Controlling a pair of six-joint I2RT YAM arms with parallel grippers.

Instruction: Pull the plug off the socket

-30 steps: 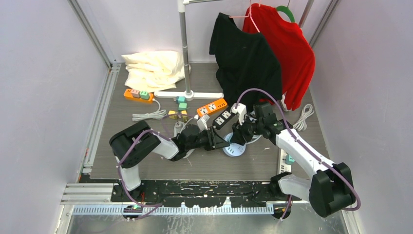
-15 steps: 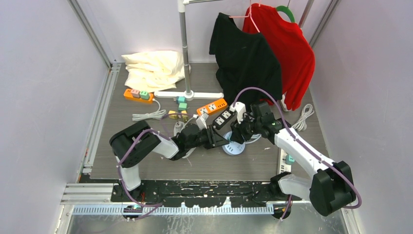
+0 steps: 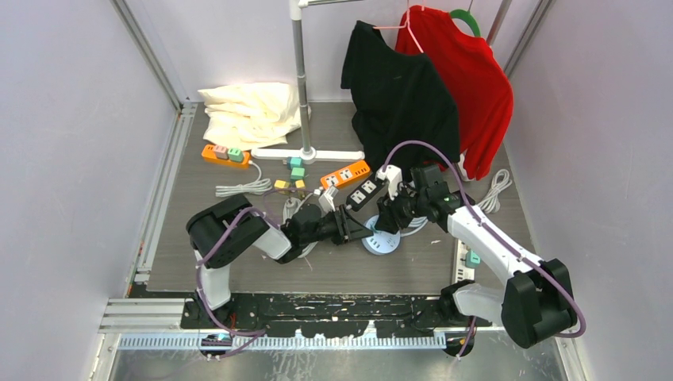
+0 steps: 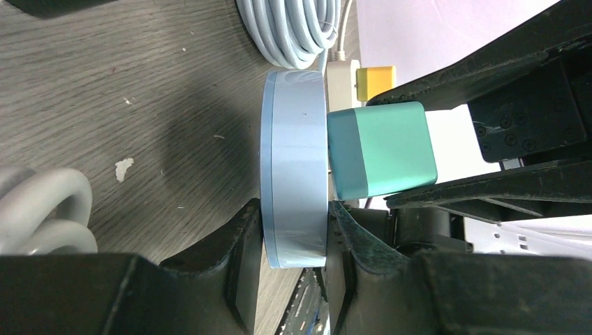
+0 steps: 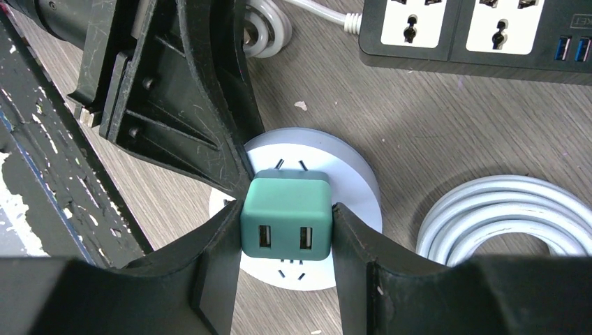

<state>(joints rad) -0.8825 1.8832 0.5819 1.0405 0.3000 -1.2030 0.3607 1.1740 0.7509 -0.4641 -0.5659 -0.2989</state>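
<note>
A round pale-blue socket (image 3: 382,241) is held just above the grey table, also in the left wrist view (image 4: 294,167) and the right wrist view (image 5: 352,174). A teal two-port USB plug (image 5: 286,216) is seated on its face, also in the left wrist view (image 4: 380,150). My left gripper (image 4: 293,251) is shut on the socket's rim, one finger under it and one on top. My right gripper (image 5: 286,241) is shut on the plug's two sides. In the top view the left gripper (image 3: 361,230) and the right gripper (image 3: 386,222) meet over the socket.
A black power strip (image 5: 482,35) lies just beyond the socket, an orange strip (image 3: 346,173) behind it. Coiled grey cables (image 5: 509,216) lie to the right, another coil (image 4: 297,28) beyond. A clothes-rack pole (image 3: 301,87), hanging shirts (image 3: 405,95) and small plugs (image 3: 294,178) are at the back.
Both grippers stayed almost still while holding the socket and plug. The plug still sits on the socket.
</note>
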